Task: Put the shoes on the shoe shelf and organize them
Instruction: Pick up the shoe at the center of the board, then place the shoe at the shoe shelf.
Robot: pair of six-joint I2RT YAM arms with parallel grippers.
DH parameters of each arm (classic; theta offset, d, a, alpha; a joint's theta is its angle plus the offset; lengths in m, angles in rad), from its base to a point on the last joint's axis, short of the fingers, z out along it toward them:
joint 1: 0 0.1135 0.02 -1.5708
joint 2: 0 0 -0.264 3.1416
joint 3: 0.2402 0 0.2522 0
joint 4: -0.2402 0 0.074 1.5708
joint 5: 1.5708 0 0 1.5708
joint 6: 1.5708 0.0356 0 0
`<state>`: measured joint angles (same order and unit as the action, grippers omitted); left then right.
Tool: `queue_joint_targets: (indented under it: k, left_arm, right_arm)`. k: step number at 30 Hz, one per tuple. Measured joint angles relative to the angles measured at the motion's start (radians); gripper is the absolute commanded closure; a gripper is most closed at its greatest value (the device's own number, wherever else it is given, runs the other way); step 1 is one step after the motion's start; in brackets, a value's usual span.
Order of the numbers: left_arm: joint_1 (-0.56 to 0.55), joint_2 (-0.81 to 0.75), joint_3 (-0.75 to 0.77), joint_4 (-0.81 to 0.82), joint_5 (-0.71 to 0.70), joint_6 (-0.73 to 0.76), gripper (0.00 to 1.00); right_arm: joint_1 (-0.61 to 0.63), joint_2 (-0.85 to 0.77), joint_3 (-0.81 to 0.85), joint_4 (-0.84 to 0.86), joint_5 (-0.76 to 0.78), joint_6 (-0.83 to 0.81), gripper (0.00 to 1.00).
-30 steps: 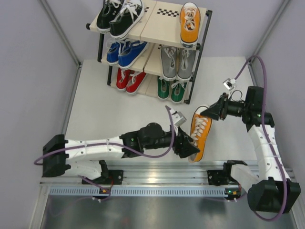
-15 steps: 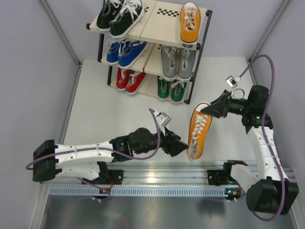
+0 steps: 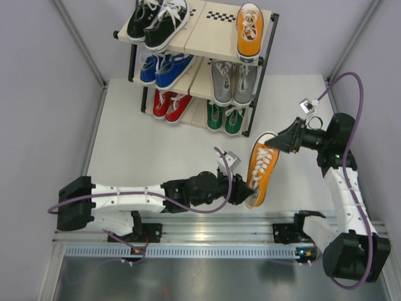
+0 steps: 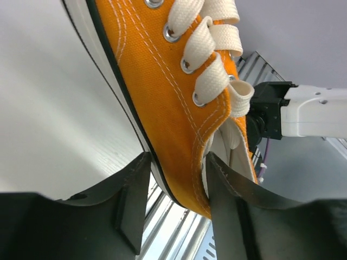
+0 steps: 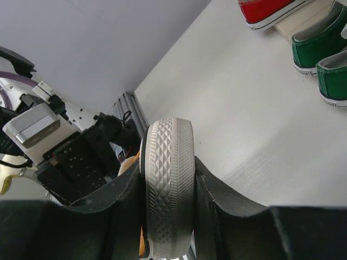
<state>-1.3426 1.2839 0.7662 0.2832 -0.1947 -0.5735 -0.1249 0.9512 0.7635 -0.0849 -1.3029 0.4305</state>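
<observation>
An orange shoe (image 3: pixel 262 169) with white laces hangs tilted above the table, between both grippers. My right gripper (image 3: pixel 276 145) is shut on its white rubber toe (image 5: pixel 167 162). My left gripper (image 3: pixel 245 191) is closing on the shoe's side wall near the heel (image 4: pixel 179 135), one finger against the sole, the other inside the opening. The shoe shelf (image 3: pixel 207 31) stands at the back. Its top tier holds a black pair (image 3: pixel 156 19) and one orange shoe (image 3: pixel 249 28). Blue (image 3: pixel 164 68) and grey (image 3: pixel 233 80) pairs fill the middle, red (image 3: pixel 169 105) and green (image 3: pixel 224 116) the bottom.
The metal rail (image 3: pixel 213 235) with the arm bases runs along the near table edge, just under the held shoe. The right arm's white link (image 4: pixel 314 111) shows behind the shoe's heel. The green shoes (image 5: pixel 320 54) and a red shoe (image 5: pixel 271 8) show far off in the right wrist view.
My left gripper drew back from the shoe's heel, then came forward again and began closing on its side wall. The right gripper lifted the toe slightly up and to the right.
</observation>
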Motion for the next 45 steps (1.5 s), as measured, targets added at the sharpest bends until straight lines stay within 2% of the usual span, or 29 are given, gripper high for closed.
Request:
queue_joint_targets:
  k: [2, 6, 8, 9, 14, 16, 17, 19, 20, 23, 29, 33, 40, 45]
  left_arm:
    - [-0.007, 0.007, 0.005, -0.002, -0.027, 0.011, 0.55]
    - [-0.008, 0.031, 0.016, 0.001, -0.075, 0.034, 0.67]
    - [-0.009, 0.044, 0.021, 0.001, -0.093, 0.044, 0.81]
    - [-0.009, 0.05, 0.021, 0.0, -0.106, 0.052, 1.0]
    - [-0.018, 0.062, 0.021, -0.019, -0.162, 0.08, 1.0]
    - [-0.027, 0.055, 0.028, -0.039, -0.173, 0.089, 1.0]
    - [-0.029, 0.048, 0.032, -0.053, -0.176, 0.094, 1.0]
    - [-0.03, 0.019, 0.038, -0.096, -0.183, 0.106, 1.0]
    - [-0.03, -0.001, 0.038, -0.13, -0.185, 0.11, 1.0]
    - [-0.033, -0.06, 0.047, -0.246, -0.185, 0.13, 1.0]
    - [-0.035, -0.192, 0.113, -0.491, -0.197, 0.18, 1.0]
    - [-0.035, -0.286, 0.19, -0.628, -0.233, 0.215, 1.0]
    - [-0.035, -0.366, 0.375, -0.697, -0.326, 0.258, 1.0]
    - [-0.035, -0.352, 0.512, -0.72, -0.421, 0.315, 1.0]
  right_arm:
    - [-0.005, 0.0, -0.004, 0.02, -0.001, 0.014, 1.0]
    - [-0.014, 0.0, -0.006, 0.07, 0.0, 0.043, 1.0]
    - [-0.018, -0.001, -0.017, 0.098, 0.001, 0.058, 1.0]
    - [-0.021, -0.002, -0.023, 0.106, 0.003, 0.066, 1.0]
    - [-0.024, -0.011, -0.052, 0.131, 0.02, 0.089, 0.98]
    - [-0.024, -0.021, -0.057, 0.134, 0.02, 0.092, 0.77]
    - [-0.024, -0.027, -0.057, 0.134, 0.019, 0.094, 0.55]
    - [-0.023, -0.044, -0.057, 0.131, 0.011, 0.105, 0.35]
    - [-0.024, -0.053, -0.056, 0.127, 0.006, 0.104, 0.18]
    - [-0.028, -0.081, -0.023, 0.064, -0.009, 0.059, 0.01]
    - [-0.143, -0.122, 0.123, -0.097, -0.053, -0.113, 0.01]
    - [-0.231, -0.152, 0.138, -0.167, -0.095, -0.217, 0.01]
    - [-0.297, -0.143, 0.047, -0.244, -0.124, -0.364, 0.01]
    - [-0.332, -0.139, -0.026, -0.261, -0.128, -0.413, 0.01]
